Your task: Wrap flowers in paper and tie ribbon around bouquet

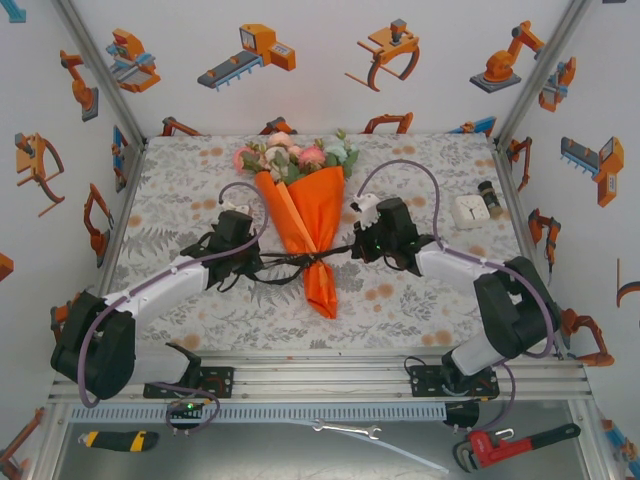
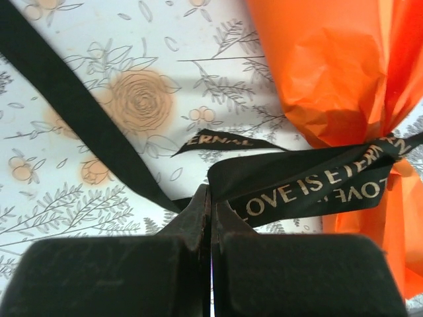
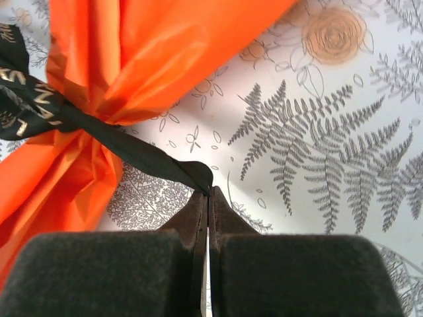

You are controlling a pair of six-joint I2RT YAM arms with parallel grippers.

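The bouquet (image 1: 310, 235) lies flat on the bench (image 1: 180, 200) between the two sets of jaws. Its flowers (image 1: 295, 155) point away, beyond both jaws, and its pointed tip lies nearer the arm bases than either of them. The orange paper (image 1: 300, 215) is pinched in to a narrow waist level with the jaws, and the black ribbon (image 1: 288, 262) is wound round it there.

The left jaws are pressed fully together, with the ribbon caught between their tips. In the left wrist view a strand bearing gold lettering runs from those tips off to the right, to the wrap on the paper. Another strand leaves the tips up and to the left across the printed cloth, and a short loose end lies on the cloth just ahead of the jaws.

The right jaws are likewise closed tight, nipping a fold of ribbon at their tips. In the right wrist view that strand runs up and to the left from them to the cinched waist.

Beyond the right jaws and off to their right, a small white box (image 1: 467, 208) and a dark jar (image 1: 489, 197) sit side by side on the bench, well apart from the bouquet.
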